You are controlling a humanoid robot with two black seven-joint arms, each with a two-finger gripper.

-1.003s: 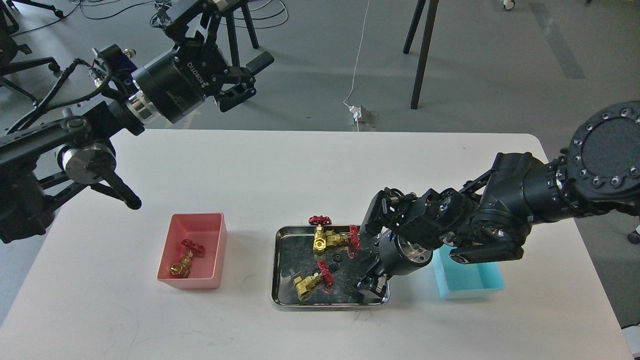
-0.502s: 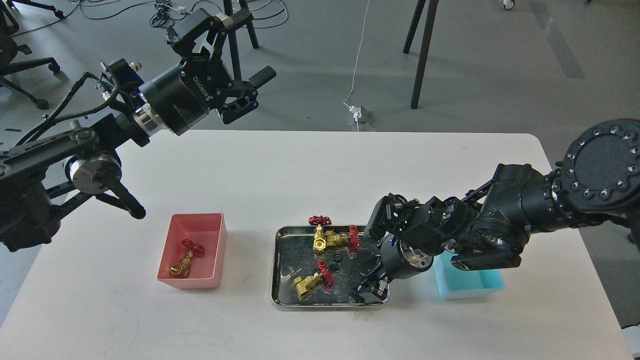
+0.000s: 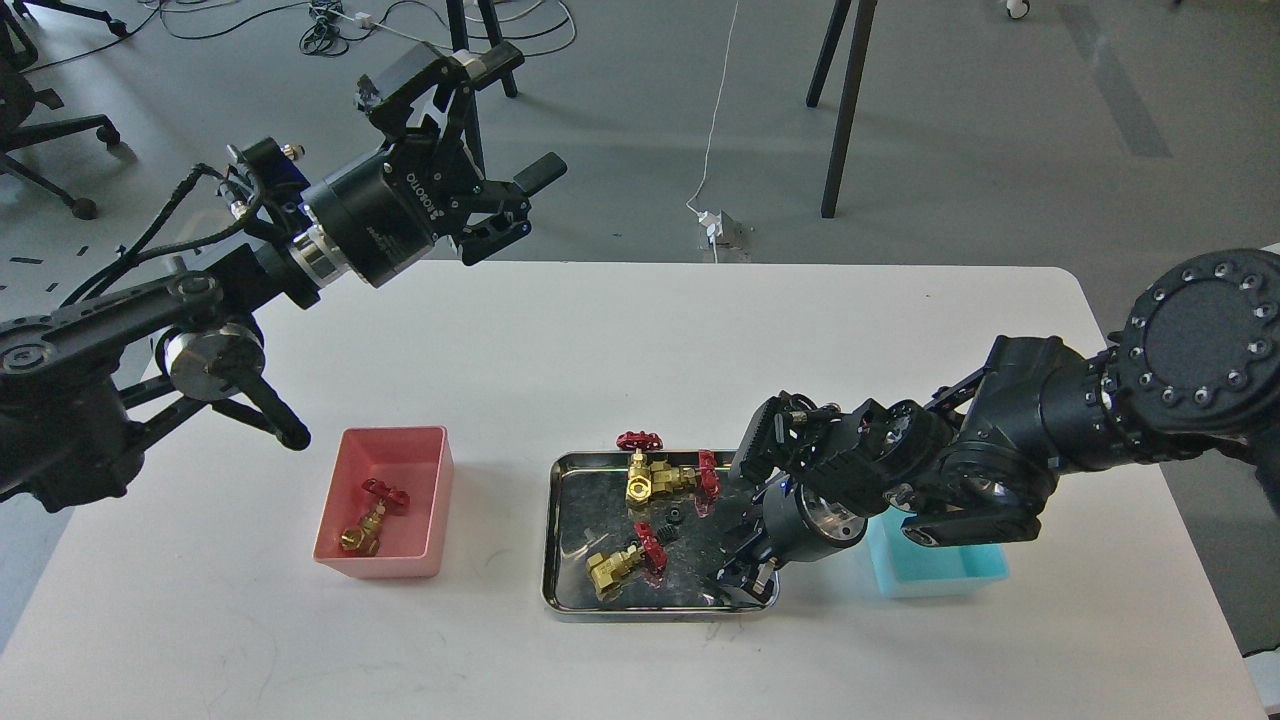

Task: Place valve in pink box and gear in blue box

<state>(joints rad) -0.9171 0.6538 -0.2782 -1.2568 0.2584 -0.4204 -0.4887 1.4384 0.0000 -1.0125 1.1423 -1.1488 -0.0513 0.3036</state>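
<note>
The pink box (image 3: pixel 432 500) stands on the table left of centre with one brass valve with a red handwheel (image 3: pixel 368 520) lying in it. A steel tray (image 3: pixel 556 540) holds three more valves: two close together at its back (image 3: pixel 650 482) and one at its front (image 3: pixel 612 568). A tiny black gear (image 3: pixel 676 516) lies between them. The blue box (image 3: pixel 945 570) stands right of the tray, partly hidden by my right arm. My right gripper (image 3: pixel 746 578) points down into the tray's front right corner; its fingers are too dark to tell apart. My left gripper (image 3: pixel 518 205) is open and empty, high over the table's back edge.
My right arm's wrist (image 3: pixel 880 470) hangs over the tray's right edge and the blue box's left side. Beyond the white table's back edge are floor cables, a power strip (image 3: pixel 715 228) and black stand legs (image 3: pixel 845 110).
My left arm has come down a little, still open. My right gripper has stayed at the tray's front right corner with only a slight shift.
</note>
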